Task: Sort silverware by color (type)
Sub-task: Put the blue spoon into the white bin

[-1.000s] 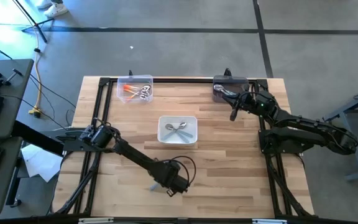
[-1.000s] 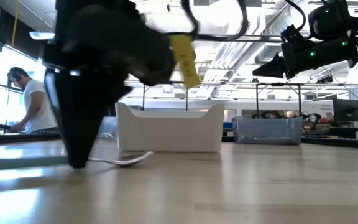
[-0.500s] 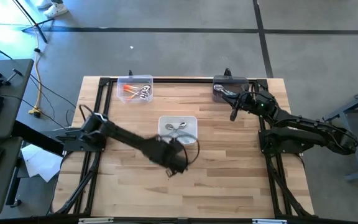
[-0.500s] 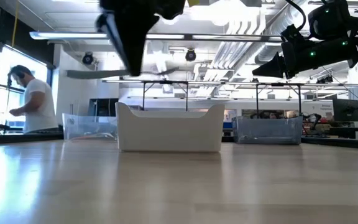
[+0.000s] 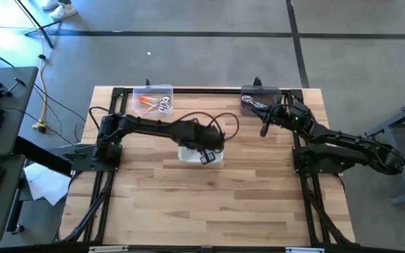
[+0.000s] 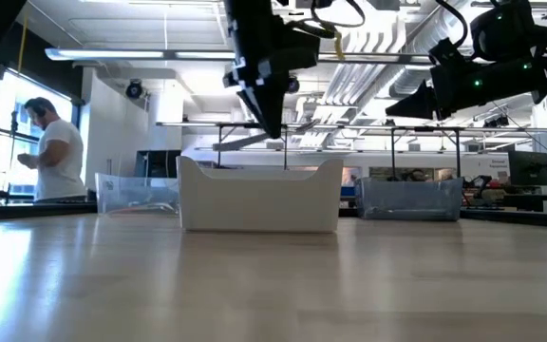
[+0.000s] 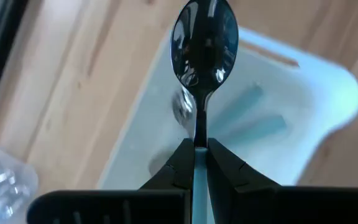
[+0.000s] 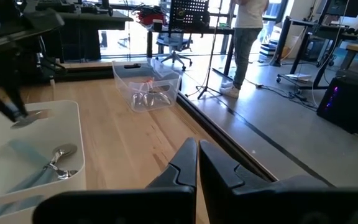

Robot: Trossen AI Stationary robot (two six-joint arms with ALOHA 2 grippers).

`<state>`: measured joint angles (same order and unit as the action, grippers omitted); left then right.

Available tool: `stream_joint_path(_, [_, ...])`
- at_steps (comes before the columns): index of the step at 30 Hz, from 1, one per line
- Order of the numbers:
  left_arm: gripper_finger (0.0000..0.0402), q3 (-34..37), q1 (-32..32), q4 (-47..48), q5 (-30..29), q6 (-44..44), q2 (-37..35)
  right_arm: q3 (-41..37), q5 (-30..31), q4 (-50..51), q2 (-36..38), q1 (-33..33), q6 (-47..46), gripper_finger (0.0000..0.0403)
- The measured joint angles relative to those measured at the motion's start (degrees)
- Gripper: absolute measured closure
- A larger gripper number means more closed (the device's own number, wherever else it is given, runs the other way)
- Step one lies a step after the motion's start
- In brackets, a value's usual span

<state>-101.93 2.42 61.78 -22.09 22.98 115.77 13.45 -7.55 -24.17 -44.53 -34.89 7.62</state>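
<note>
My left gripper (image 6: pixel 272 131) hangs over the white bin (image 6: pixel 259 199) in the middle of the table and is shut on a spoon (image 7: pixel 204 37). Its shiny bowl sticks out past the fingertips. In the high view the gripper (image 5: pixel 206 156) covers the bin's far part. Light-blue-handled spoons (image 7: pixel 257 121) lie on the bin's floor. My right gripper (image 8: pixel 197 155) is shut on nothing and stays raised beside the grey bin (image 5: pixel 257 100) at the far right. My left gripper pinches the spoon's thin neck (image 7: pixel 199 134), just behind the bowl, between its two fingertips (image 7: pixel 182 155). A light blue strip of handle runs back between the fingers. The fingers slant steeply down from above. The spoon (image 6: pixel 245 142) is lifted clear, above the white bin's rim, sticking out sideways.
A clear bin (image 5: pixel 153 100) with orange-handled spoons stands at the far left. The grey bin holds metal spoons (image 5: pixel 253 104). Black rails (image 5: pixel 111 140) run along the table's left and right sides. A person (image 6: pixel 55 157) stands in the room behind.
My left gripper has lifted the spoon off the table near the near edge. It has carried it up and toward the far edge to above the white bin, turning on the way. The spoon now hangs clear of the table.
</note>
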Motion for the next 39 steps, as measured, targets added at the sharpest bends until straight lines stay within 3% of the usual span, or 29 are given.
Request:
stream_joint_path(7, [0.0394,0.78,-1.35,-3.66,-0.76,-2.69,2.0,0.0,0.0,1.02,0.0,0.01,0.36,0.0402])
stream_joint_path(19, [0.0394,11.46,-1.45,-14.5,1.47,-4.55,2.23,0.0,0.0,1.33,-0.02,0.02,0.39,0.0402])
stream_joint_path(26, [0.0393,13.64,-3.4,-17.1,2.1,-5.57,2.23,0.0,0.0,1.48,-0.02,0.02,0.39,0.0402])
stream_joint_path(39, [0.0366,19.66,-4.58,-25.6,4.98,-6.18,2.21,0.0,0.0,0.77,-0.02,0.02,1.89,0.0402])
